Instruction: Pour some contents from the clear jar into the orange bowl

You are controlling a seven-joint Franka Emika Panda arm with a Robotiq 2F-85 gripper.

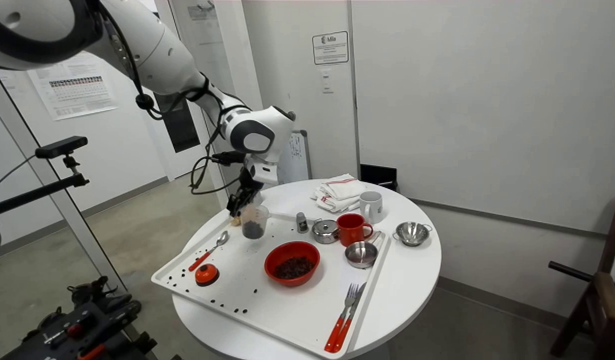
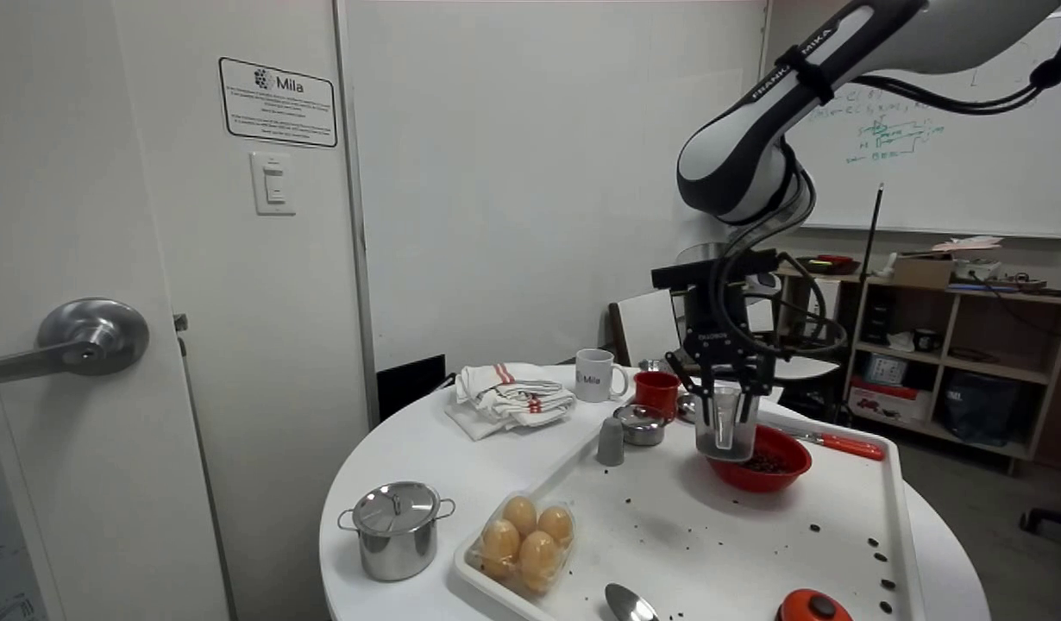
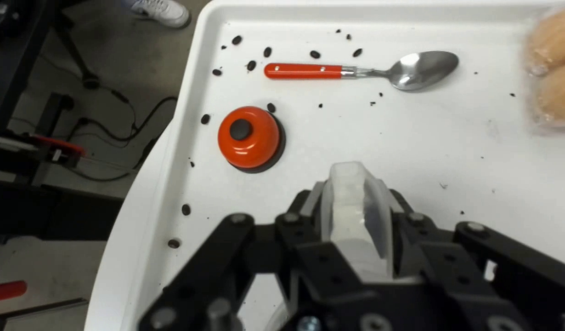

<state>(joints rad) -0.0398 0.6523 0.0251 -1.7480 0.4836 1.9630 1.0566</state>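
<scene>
A round white worktop point(image 1: 405, 295) is shown in both exterior views. In an exterior view, its left and near part is covered by a rectangular white tray point(image 1: 297, 310) with a raised rim. At the worktop's far side, folded white cloths with red stripes point(image 1: 340, 192) are piled. A wide, round red-orange bowl point(image 1: 290, 250) is set mid-tray, partly filled with small dark pieces point(image 1: 293, 269). Beyond it to the left, a black two-fingered tool point(image 3: 353, 202) is closed on the handle-like part of a small see-through jar point(image 1: 260, 215); the jar is held off the tray, roughly upright and apart from the bowl, and dark contents point(image 1: 253, 230) are seen in its bottom. To the far right of the bowl, a white mug point(image 1: 375, 202) and a red mug point(image 1: 350, 230) are placed close together, with a silver metal pan point(image 1: 361, 263) just nearer. By the right rim, a red-handled metal fork point(image 1: 336, 331) and a red-handled metal knife point(image 1: 345, 331) are laid side by side. At the left, a red-handled metal spoon point(image 1: 205, 256) is laid, surrounded by scattered dark ovals point(image 3: 314, 54).
</scene>
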